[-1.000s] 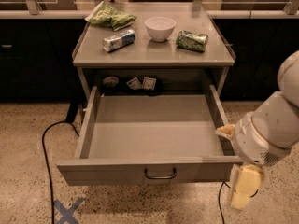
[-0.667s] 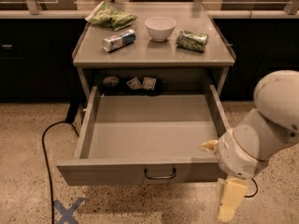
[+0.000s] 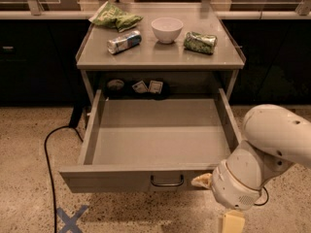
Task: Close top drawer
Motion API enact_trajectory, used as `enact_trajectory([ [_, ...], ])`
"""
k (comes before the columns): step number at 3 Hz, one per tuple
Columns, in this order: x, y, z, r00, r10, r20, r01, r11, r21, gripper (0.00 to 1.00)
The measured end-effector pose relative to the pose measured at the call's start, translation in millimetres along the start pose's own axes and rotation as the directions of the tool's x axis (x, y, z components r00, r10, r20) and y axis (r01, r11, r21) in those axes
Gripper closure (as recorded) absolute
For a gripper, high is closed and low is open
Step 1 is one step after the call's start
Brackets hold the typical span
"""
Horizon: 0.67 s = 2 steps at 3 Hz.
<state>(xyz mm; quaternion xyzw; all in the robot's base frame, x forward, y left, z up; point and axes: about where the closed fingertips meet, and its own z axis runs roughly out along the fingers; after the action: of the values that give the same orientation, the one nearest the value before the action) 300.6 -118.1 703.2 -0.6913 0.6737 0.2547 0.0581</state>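
Camera view: pincer has dropped lower beside top drawer front.

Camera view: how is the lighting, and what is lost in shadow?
Camera view: the table top and the open top drawer are evenly lit; the recess under the table top is dark, so the small things there are hard to name; the gripper, low right by the drawer front, is well lit.

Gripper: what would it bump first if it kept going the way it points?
Probably the speckled floor: the gripper, by the top drawer at its front corner, seems to point downward. Depth is unclear.
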Motion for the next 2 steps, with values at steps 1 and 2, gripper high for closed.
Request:
enact_trajectory([
  [1,0.2,0.7,1.1,1.0,0.0,0.001,0.0,1.0,-0.003,0.0],
  [2,4.2,-2.7,-3.1,1.0,-0.001,-0.029,0.001,1.0,-0.005,0.0],
])
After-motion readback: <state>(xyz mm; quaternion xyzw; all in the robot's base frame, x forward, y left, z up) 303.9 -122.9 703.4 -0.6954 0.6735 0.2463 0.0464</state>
